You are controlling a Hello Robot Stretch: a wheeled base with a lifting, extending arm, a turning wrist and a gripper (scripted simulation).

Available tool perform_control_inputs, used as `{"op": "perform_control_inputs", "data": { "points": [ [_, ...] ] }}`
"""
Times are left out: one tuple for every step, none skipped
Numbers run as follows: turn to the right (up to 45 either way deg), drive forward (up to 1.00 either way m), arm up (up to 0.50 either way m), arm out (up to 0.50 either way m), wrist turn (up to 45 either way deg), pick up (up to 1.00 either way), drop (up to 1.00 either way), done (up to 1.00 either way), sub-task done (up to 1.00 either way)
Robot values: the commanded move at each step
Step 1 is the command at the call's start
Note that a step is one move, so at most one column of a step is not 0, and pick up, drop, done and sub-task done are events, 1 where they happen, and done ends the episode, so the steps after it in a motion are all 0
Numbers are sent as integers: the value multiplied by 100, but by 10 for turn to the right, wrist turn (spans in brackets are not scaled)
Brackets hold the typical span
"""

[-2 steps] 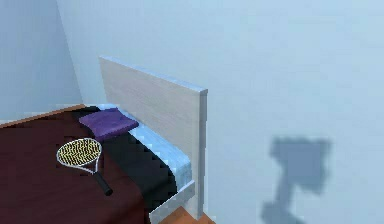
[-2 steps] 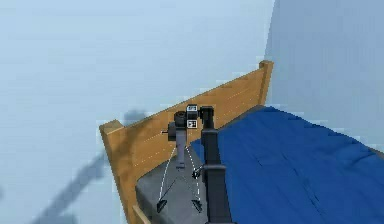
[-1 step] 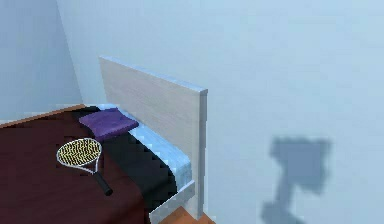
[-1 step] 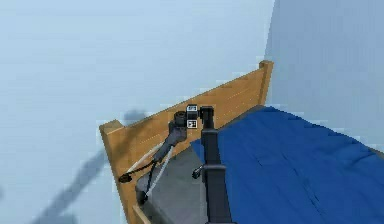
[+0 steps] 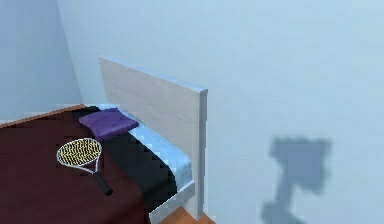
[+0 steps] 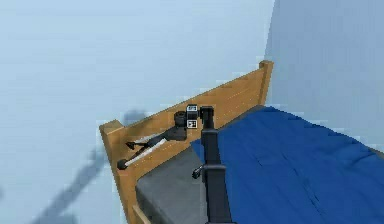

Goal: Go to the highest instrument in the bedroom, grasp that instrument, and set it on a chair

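- Arm side view first: the dark arm (image 6: 213, 175) comes up over a bed with a blue blanket (image 6: 300, 150) and ends right at that bed's orange-brown wooden end board (image 6: 240, 90).
- The two little white marker squares (image 6: 192, 115) sit just in front of the wooden end board, roughly midway along it.
- From there the thin fingers (image 6: 158, 138) slant down across the face of the wooden end board toward its corner post (image 6: 110, 145). A rounded tip sits right near that post.
- Jaws: I can't tell whether they're apart or together (these fingers look the same either way). With the wooden end board directly behind them, I can't tell if they've got hold of anything either.
- A grey patch of mattress (image 6: 165, 190) lies between the wooden end board and the edge of the blue blanket, just beside the arm.
- The forward view has a different bed, with a pale headboard (image 5: 160, 100) against a light blue wall (image 5: 290, 60).
- A purple pillow (image 5: 108, 122) lies just in front of the pale headboard, and a light blue strip of bedding (image 5: 165, 150) runs along its foot.
- A racket (image 5: 80, 153) with a yellowish strung head and a black handle lies flat on the dark maroon cover (image 5: 35, 185). It's a bit farther from the pale headboard than the purple pillow is.
- As for the instrument, I honestly can't tell where it is from these two views.
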Motion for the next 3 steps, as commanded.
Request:
{"op": "perform_control_inputs", "data": {
  "points": [
    [0, 0, 0, 0, 450, 0, 0, 0, 0],
    [0, 0, 0, 0, 450, 0, 0, 0, 0],
    [0, 0, 0, 0, 150, 0, 0, 0, 0]
  ]
}}
